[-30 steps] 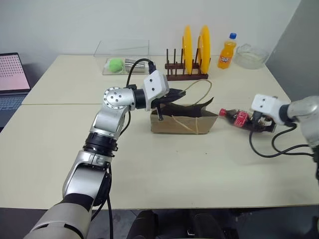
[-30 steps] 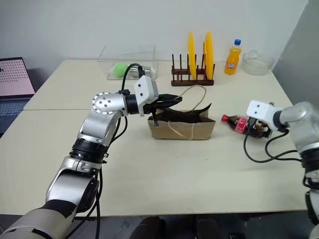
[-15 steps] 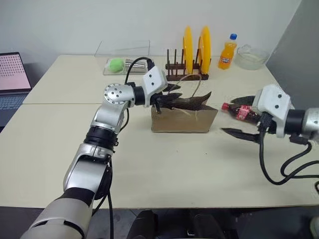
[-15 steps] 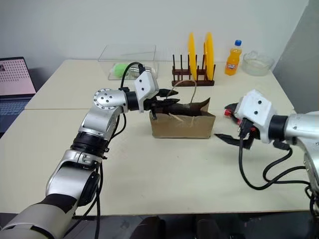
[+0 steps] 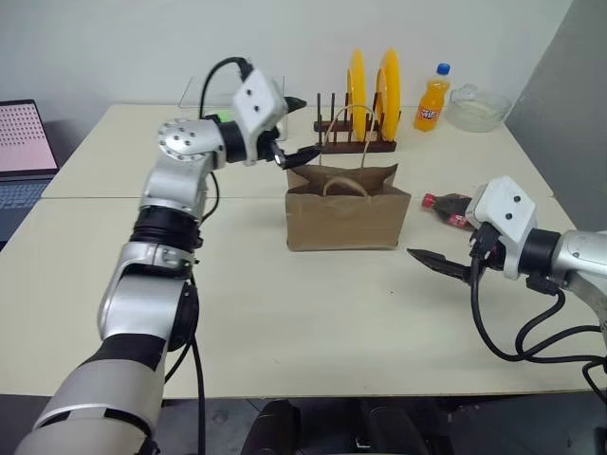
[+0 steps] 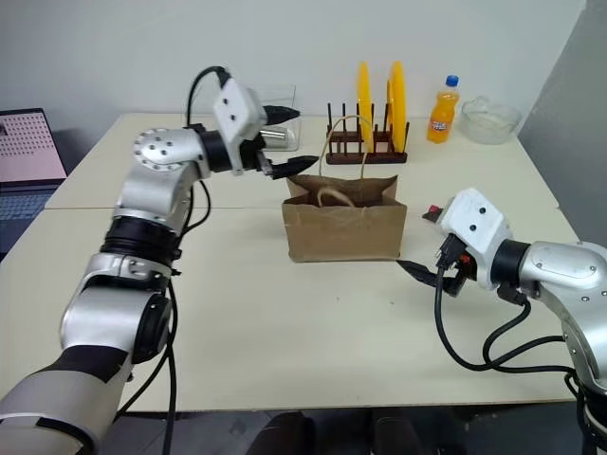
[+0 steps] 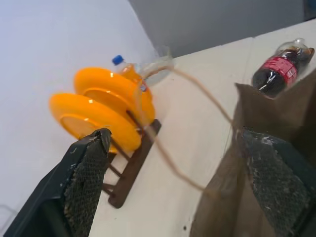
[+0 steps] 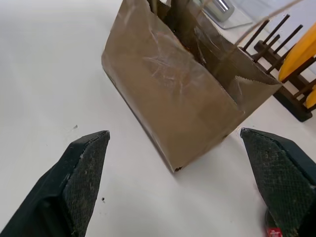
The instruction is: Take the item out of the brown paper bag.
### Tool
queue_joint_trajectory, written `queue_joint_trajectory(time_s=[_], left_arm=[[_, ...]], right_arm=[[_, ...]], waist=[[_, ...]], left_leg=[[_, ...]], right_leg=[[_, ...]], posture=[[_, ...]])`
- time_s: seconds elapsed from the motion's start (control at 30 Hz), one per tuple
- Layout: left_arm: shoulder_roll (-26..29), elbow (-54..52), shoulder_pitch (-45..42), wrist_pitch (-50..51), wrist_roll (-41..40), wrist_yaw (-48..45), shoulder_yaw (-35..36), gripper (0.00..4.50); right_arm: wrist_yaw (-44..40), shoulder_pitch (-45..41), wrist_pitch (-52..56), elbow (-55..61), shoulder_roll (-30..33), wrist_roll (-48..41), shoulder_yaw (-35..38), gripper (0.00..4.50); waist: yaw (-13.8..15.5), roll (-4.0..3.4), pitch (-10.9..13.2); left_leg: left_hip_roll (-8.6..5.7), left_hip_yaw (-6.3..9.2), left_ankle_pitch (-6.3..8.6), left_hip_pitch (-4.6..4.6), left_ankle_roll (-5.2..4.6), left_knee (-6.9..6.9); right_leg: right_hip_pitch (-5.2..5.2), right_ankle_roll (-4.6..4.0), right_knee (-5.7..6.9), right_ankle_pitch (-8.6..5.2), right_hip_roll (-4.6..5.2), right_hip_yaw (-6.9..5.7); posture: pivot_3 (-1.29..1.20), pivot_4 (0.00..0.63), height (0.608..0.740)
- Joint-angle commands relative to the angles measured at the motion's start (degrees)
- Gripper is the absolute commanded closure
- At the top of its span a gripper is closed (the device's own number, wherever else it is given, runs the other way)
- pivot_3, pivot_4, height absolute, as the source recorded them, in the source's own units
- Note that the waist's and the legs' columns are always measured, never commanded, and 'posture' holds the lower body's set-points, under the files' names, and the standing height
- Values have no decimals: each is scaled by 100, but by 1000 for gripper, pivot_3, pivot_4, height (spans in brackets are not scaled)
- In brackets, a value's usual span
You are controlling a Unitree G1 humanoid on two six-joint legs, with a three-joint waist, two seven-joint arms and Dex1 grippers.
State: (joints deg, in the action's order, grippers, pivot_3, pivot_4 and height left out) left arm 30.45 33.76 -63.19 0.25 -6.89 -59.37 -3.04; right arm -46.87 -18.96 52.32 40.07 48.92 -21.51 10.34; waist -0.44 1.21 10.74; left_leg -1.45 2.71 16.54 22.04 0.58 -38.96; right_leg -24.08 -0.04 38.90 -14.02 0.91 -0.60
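We are seeing the brown paper bag (image 5: 347, 209) standing upright near the middle of the table (image 5: 285, 313), its mouth open and one thin handle (image 6: 345, 142) arching up above the rim. The cola bottle (image 5: 453, 209) is lying on its side on the table, outside the bag and to the bag's right, red cap pointing toward the bag; it is touching neither gripper.

The left gripper (image 5: 296, 128) is hovering above the bag's left rear corner, pointing toward the plate rack (image 5: 356, 140). Its jaws are standing wide apart and holding nothing; in the left wrist view the handle loop is passing through the gap between the two fingers (image 7: 89, 175) without being pinched.

The right gripper (image 8: 182, 182) is sitting low over the table to the right of the bag, pointing at the bag's side wall. Its jaws are spread fully and gripping nothing, and the bottle is lying just behind it.

Behind the bag we are noting two yellow plates (image 5: 372, 90) standing on edge in the rack, an orange soda bottle (image 5: 432, 99) and a glass bowl (image 5: 477, 106) at the far right, a clear tray (image 5: 232, 104) holding a green ball (image 5: 221, 121), and a laptop (image 5: 26, 152) at the far left.
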Motion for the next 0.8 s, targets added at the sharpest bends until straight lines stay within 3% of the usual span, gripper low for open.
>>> queue_joint_trajectory(time_s=[0.03, 0.13, 0.23, 0.33, 0.47, 0.57, 0.8], left_arm=[[338, -1211, 431, 914, -390, 148, 406, 206], [523, -2945, 1758, 2333, -747, 905, 1009, 206], [212, -4691, 3388, 3108, -737, 1971, 1566, 206], [-129, -5756, 4728, 3773, -641, 2742, 1832, 206], [-769, -5971, 5958, 3011, 36, 3856, 1831, 206], [-1173, -5755, 6401, 2322, 377, 4418, 1750, 206], [-1295, -5333, 6423, 1662, 465, 4560, 1564, 206]], right_arm=[[188, 217, -305, 89, -24, -26, 423, 0], [612, 824, -800, 92, -357, 243, 712, 0], [829, 1612, -1449, 165, -853, 347, 882, 0], [1161, 2245, -2131, 139, -1382, 585, 768, 0], [2058, 2559, -3636, -564, -2464, 1145, 667, 0], [2506, 2876, -4510, -956, -3251, 1355, 422, 0], [2821, 2716, -4862, -1216, -3622, 1619, -56, 0]], waist=[[5, 0, 0], [-1, -2, -2], [8, -6, -8], [37, -2, -8], [52, 2, -11], [63, 8, -18], [52, 3, -20]], left_leg=[[0, 0, 0, 0, 0, 0], [1, 2, 0, -3, 1, -1], [4, -1, 0, -10, 4, 1], [4, 3, 0, -7, 3, 2], [3, 4, 1, -32, 2, 0], [3, 6, 1, -84, 1, 10], [4, 0, 2, -95, 2, 17]], right_leg=[[0, 0, 0, 0, 0, 0], [3, -2, 2, 0, 1, 3], [7, -3, 5, -3, 4, 8], [6, -3, 0, -3, 4, 6], [34, 22, -4, -18, 4, 6], [87, 19, -17, -23, 4, 4], [88, 4, -11, -32, 3, 4]], posture=[[0, 150, 740], [0, 150, 740], [0, 150, 740], [0, 150, 740], [0, 150, 740], [0, 150, 740], [0, 150, 740]])
